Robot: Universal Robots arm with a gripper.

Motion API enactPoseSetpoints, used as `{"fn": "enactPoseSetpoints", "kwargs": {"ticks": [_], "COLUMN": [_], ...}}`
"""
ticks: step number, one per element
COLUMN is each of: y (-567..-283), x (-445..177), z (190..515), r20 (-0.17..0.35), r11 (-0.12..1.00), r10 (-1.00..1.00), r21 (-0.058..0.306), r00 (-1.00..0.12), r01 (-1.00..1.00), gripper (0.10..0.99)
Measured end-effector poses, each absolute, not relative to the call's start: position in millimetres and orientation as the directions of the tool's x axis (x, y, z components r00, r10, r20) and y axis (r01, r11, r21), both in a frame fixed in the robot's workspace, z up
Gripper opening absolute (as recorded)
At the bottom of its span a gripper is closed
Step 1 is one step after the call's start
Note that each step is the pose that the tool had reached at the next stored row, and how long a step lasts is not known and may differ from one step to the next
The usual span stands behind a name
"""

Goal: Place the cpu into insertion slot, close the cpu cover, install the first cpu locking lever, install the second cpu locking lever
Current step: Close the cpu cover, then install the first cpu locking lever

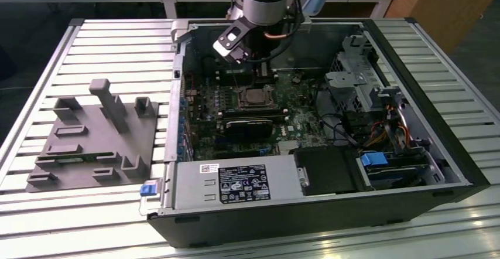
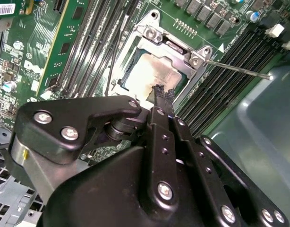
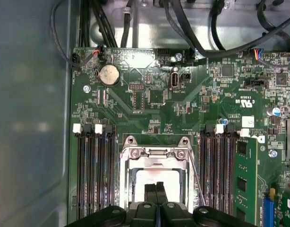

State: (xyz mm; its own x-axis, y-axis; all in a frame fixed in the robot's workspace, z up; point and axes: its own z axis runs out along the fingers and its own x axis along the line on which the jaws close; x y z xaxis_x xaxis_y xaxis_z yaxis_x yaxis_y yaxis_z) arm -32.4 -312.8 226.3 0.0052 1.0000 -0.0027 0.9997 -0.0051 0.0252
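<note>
Gripper closed over the seated cpu, cover down, one lever sticking out.

You are seeing one gripper (image 3: pixel 156 187) with its two fingers pressing together, nothing between them, and the tips hovering right over one cpu (image 3: pixel 157 176). That cpu is sitting inside the one insertion slot (image 1: pixel 254 98) on the green board in the open computer case (image 1: pixel 437 124). One cpu cover (image 3: pixel 154 153) is lying flat around the chip's edges. One thin locking lever (image 2: pixel 239 70) is jutting out beside the slot, apart from the cover. One grey fixture block (image 1: pixel 93 136) is lying outside the case, at the exterior view's left. In both wrist views the gripper body is hiding part of the cpu and cover, so you cannot tell whether the tips are touching the chip. You also cannot tell whether a second lever is lying there.
</note>
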Motion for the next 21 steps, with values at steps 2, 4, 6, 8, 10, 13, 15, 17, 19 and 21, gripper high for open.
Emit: {"fn": "enactPoseSetpoints", "kwargs": {"ticks": [2,4,6,8,10,13,15,17,19,21], "y": [-313,-313,-313,-313,-313,-313,-313,-313,-313,-313], "x": [-33,-33,-33,-33,-33,-33,-33,-33,-33,-33], "z": [226,226,226,228,229,232,234,236,237,238], "r20": [-0.003,-0.003,-0.003,-0.003,-0.003,-0.003,-0.003,-0.003,-0.003,-0.003], "r11": [-0.005,-0.005,-0.005,-0.005,-0.005,-0.005,-0.005,-0.005,-0.005,-0.005], "r10": [1.0,1.0,1.0,1.0,1.0,1.0,1.0,1.0,1.0,1.0], "r21": [0.025,0.025,0.025,0.025,0.025,0.025,0.025,0.025,0.025,0.025], "r00": [0.005,0.005,0.005,0.005,0.005,0.005,0.005,0.005,0.005,0.005], "r01": [1.0,1.0,1.0,1.0,1.0,1.0,1.0,1.0,1.0,1.0], "gripper": [0.106,0.106,0.106,0.106,0.106,0.106,0.106,0.106,0.106,0.106]}}
